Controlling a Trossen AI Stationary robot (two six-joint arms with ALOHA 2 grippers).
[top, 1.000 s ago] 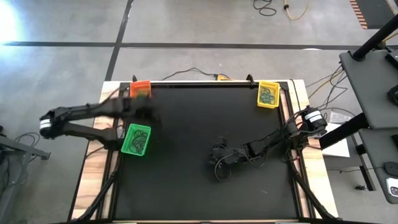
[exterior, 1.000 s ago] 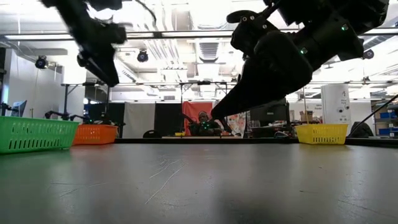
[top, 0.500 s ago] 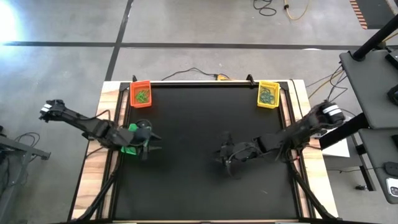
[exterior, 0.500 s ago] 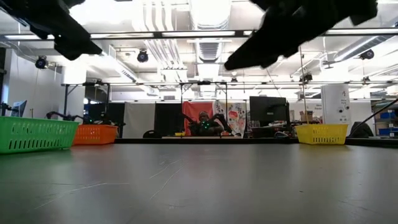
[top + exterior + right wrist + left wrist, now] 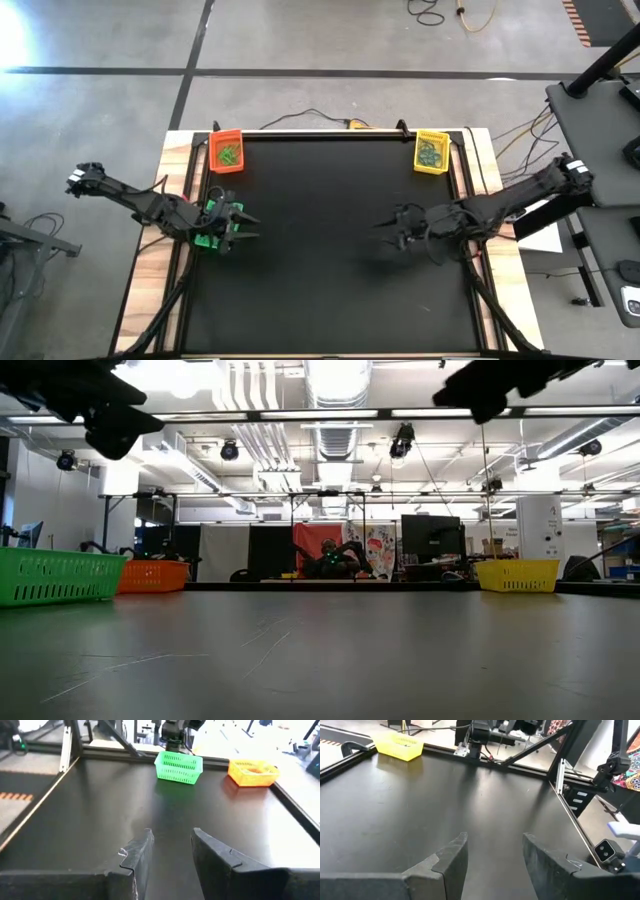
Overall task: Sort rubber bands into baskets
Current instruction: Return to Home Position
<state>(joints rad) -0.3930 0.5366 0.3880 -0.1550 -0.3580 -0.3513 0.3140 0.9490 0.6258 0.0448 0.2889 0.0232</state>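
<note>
- The desk [image 5: 320, 290] shows no loose rubber bands [image 5: 230, 153] in any view.
- The rubber bands lie inside the orange basket, the yellow basket and the green basket. The green basket [image 5: 203, 240] is largely hidden beneath the left arm.
- The left hand [image 5: 238, 226] is by the green basket, fingers spread, holding nothing.
- The right hand [image 5: 392, 230] is over the desk's right half, spread and empty.
- Judgement: sorting appears complete, and only parking the arms remains.

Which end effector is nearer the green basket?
Left. The left end effector hangs right at the green basket, partly covering it from above; the right end effector is well away, toward the opposite side.
</note>
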